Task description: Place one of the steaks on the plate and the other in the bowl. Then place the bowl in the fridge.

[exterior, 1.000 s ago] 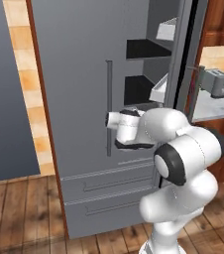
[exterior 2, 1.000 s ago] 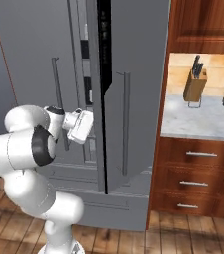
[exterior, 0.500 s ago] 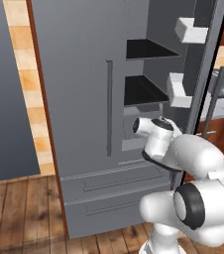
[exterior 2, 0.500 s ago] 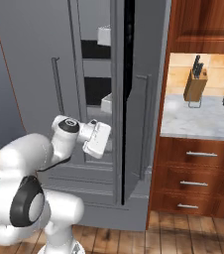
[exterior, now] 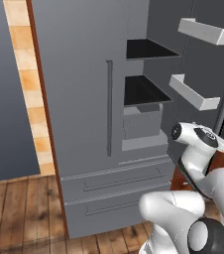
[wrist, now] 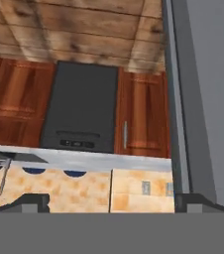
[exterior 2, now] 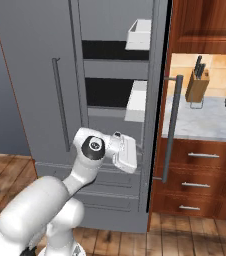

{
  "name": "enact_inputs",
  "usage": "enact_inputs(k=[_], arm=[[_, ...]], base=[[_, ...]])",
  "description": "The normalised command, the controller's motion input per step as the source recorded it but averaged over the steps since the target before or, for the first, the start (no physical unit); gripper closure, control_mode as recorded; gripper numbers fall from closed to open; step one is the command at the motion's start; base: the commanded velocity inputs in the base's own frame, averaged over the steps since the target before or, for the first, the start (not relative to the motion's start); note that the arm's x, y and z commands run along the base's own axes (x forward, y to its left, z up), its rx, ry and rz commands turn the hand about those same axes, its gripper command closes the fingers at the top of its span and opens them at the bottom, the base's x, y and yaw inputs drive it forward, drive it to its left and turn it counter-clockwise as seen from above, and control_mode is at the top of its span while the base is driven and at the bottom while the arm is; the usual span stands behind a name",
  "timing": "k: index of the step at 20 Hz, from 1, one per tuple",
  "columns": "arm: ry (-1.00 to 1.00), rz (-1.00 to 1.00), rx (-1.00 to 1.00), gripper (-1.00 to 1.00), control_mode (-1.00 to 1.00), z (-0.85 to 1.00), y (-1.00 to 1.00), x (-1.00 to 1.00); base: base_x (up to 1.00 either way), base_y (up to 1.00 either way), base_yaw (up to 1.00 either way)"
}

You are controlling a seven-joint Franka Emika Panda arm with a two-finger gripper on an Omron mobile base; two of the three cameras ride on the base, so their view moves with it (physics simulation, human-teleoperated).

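- The tall grey fridge (exterior: 84, 99) with its long vertical bar handle (exterior: 109, 106) is standing with its right door (exterior 2: 157, 100) swung out, baring black inner shelves (exterior: 146, 49) and white door bins (exterior: 196, 92).
- The white arm's two-finger gripper (wrist: 109, 201) is sitting low beside the open door's edge, jaws spread wide and holding nothing; only its small dark finger tips (wrist: 32, 201) are showing in the hand view.
- The hand camera is looking past the door edge at brown wooden cabinets (wrist: 143, 114) and a dark panel (wrist: 82, 106), rolled upside down.
- The steaks, bowl and plate are lying somewhere these pictures are not reaching, so I cannot tell their places.
- Judging the step as finishing the door opening: the door is looking wide enough for a bowl to pass.
- To do it well, the arm should be pulling clear without brushing the door.
- The lower black shelf (exterior: 143, 92) is looking the easiest landing spot.
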Motion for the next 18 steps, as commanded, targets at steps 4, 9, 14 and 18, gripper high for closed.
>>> enact_inputs(k=[4,9,14,18], arm=[[0.24,0.05,0.00,-1.00,-1.00,0.00,-0.36,0.00],[0.15,-0.01,-0.02,-1.00,-1.00,0.23,0.47,-0.01],[0.18,-0.11,0.04,-1.00,-1.00,0.33,0.64,0.00],[-0.08,-0.44,0.40,-1.00,-1.00,-0.28,0.66,0.01]], base=[[0.00,0.00,0.00],[0.00,0.00,0.00],[0.00,0.00,0.00],[0.00,0.00,0.00]])
